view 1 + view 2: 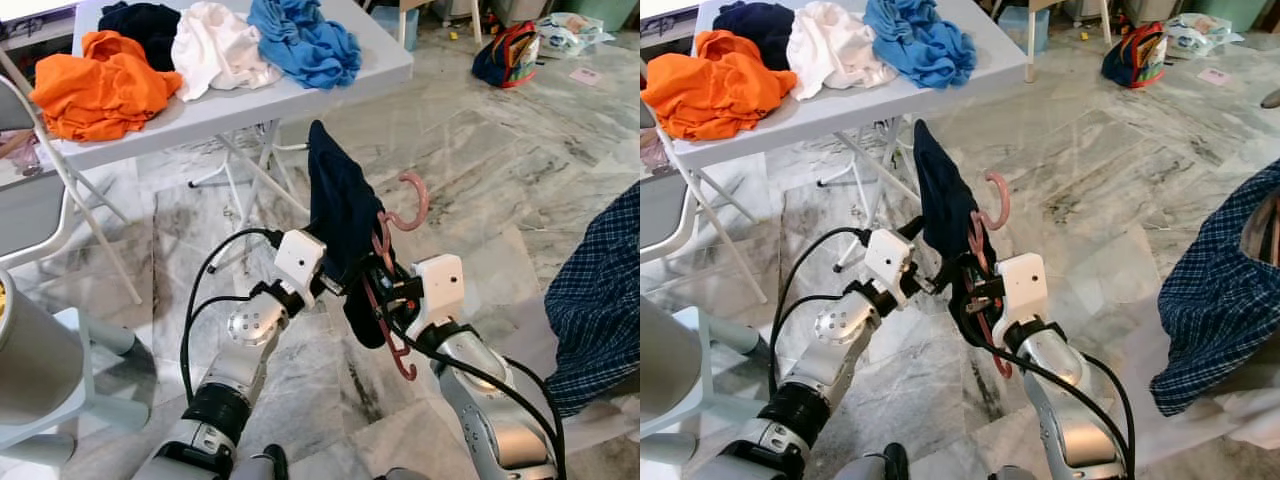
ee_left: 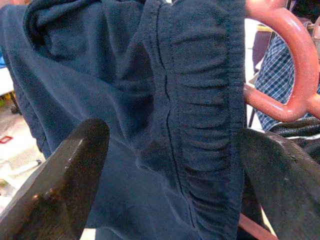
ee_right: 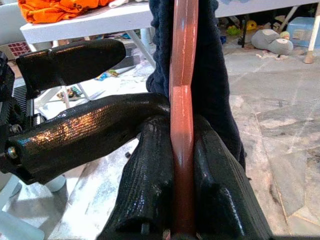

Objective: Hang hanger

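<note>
A pink plastic hanger (image 1: 414, 203) is held up in front of me over the marble floor, with a navy garment (image 1: 340, 205) draped on it. My right gripper (image 1: 386, 292) is shut on the hanger's bar (image 3: 183, 125), with both black fingers (image 3: 150, 185) pressed against it. My left gripper (image 1: 334, 282) is at the garment's left side. In the left wrist view its fingers (image 2: 70, 175) stand apart, open, with the navy cloth (image 2: 165, 125) and its stitched hem between them and the hanger's hook (image 2: 295, 65) behind.
A white folding table (image 1: 230, 112) stands ahead with orange (image 1: 100, 85), dark (image 1: 145, 25), white (image 1: 215, 45) and blue (image 1: 300, 40) clothes piled on it. A blue plaid shirt (image 1: 600, 290) hangs at the right. A folding chair (image 1: 30, 150) stands at the left and a bag (image 1: 505, 55) lies far right.
</note>
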{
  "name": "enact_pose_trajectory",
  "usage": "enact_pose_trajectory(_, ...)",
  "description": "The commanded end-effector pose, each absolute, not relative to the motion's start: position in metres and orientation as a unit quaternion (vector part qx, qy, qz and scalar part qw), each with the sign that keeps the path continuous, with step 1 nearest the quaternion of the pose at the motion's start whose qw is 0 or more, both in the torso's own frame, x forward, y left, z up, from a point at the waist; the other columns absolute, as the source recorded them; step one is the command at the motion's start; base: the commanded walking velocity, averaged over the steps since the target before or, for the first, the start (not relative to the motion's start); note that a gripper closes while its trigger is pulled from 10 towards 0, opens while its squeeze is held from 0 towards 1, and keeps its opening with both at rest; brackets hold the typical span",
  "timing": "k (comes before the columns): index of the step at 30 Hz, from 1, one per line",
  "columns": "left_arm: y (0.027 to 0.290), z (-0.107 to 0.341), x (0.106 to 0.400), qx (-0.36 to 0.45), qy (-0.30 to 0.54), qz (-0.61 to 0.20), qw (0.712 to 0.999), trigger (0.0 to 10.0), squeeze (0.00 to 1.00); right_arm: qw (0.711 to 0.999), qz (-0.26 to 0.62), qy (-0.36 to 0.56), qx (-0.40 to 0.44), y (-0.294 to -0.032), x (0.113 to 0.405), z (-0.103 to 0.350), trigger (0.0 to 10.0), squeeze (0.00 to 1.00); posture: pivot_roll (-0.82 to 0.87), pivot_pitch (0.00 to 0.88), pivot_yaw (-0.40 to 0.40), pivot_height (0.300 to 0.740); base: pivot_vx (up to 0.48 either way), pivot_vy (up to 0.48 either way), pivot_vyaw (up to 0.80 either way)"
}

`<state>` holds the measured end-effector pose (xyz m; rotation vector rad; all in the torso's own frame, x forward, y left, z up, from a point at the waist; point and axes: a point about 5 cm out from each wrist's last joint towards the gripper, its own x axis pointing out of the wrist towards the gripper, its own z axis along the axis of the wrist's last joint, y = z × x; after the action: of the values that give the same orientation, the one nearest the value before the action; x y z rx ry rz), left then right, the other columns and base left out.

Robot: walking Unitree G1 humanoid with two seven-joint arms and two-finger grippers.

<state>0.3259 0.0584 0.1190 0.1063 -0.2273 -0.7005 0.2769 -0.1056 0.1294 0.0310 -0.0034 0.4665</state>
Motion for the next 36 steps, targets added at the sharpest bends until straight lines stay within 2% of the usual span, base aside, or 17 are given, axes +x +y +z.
enact_pose_trajectory(1,0.056,0.108,0.321,0.072,-0.092,-0.357,0.927,10.0,0.0,0.964,0.26,-0.044,0.02,-0.095,0.278,0.15,10.0,0.0,-0.1,0.208,0.044,0.74,0.0,0.0,0.0)
enact_pose_trajectory(12,0.064,0.107,0.327,0.097,-0.088,-0.351,0.927,10.0,0.0,0.957,0.287,-0.043,0.02,-0.102,0.275,0.158,10.0,0.0,-0.1,0.208,0.045,0.74,0.0,0.0,0.0)
enact_pose_trajectory(17,0.066,0.101,0.322,0.09,-0.079,-0.371,0.921,10.0,0.0,0.965,0.253,-0.061,0.015,-0.117,0.283,0.168,10.0,0.0,-0.12,0.209,0.05,0.74,0.0,0.0,0.0)
enact_pose_trajectory(25,0.059,0.09,0.316,0.111,-0.069,-0.383,0.915,10.0,0.0,0.961,0.269,-0.063,0.024,-0.114,0.282,0.176,10.0,0.0,-0.11,0.209,0.045,0.74,0.0,0.0,0.0)
enact_pose_trajectory(32,0.058,0.092,0.321,0.124,-0.07,-0.369,0.919,10.0,0.0,0.957,0.284,-0.062,0.03,-0.113,0.279,0.178,10.0,0.0,-0.12,0.206,0.04,0.74,0.0,0.0,0.0)
enact_pose_trajectory(36,0.063,0.099,0.331,0.141,-0.077,-0.33,0.93,10.0,0.0,0.951,0.303,-0.055,0.028,-0.113,0.274,0.179,10.0,0.0,-0.13,0.203,0.039,0.74,0.0,0.0,0.0)
